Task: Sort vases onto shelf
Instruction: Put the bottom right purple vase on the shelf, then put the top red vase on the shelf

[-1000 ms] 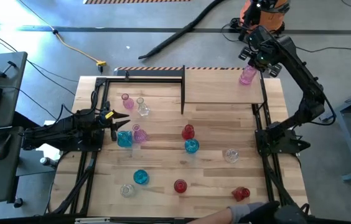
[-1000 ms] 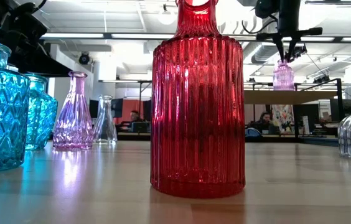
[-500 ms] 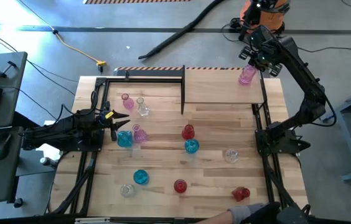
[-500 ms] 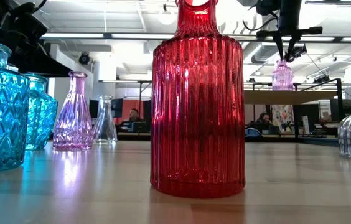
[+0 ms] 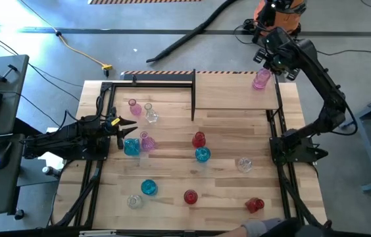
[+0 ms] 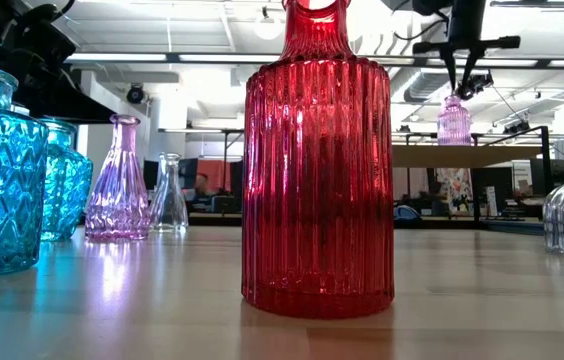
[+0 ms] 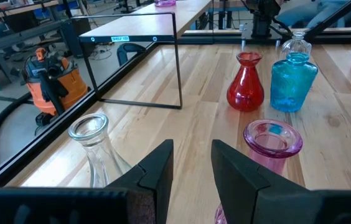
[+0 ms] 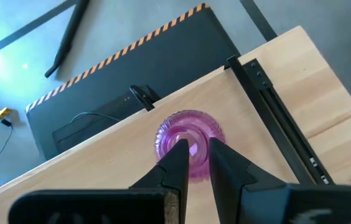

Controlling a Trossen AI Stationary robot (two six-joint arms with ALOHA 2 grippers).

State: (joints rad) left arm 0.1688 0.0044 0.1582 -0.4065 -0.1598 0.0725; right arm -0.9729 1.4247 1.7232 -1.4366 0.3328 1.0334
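Left tool (image 5: pixel 135 126): parted, empty, low over the tabletop (image 5: pixel 172 171) beside a blue vase (image 5: pixel 131 147). Right tool (image 5: pixel 268 67): pinched on the rim of the pink vase (image 5: pixel 260 80), which sits on the shelf (image 5: pixel 228 95). Confirm the base sits flat, then have it let go and lift straight up.

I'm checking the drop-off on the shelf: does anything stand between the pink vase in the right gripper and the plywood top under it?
Nothing visible does. The right gripper is shut on the rim of the pink vase, above a bare far-right patch of the shelf. No other vase stands on that top. Whether its base touches yet, I cannot tell.
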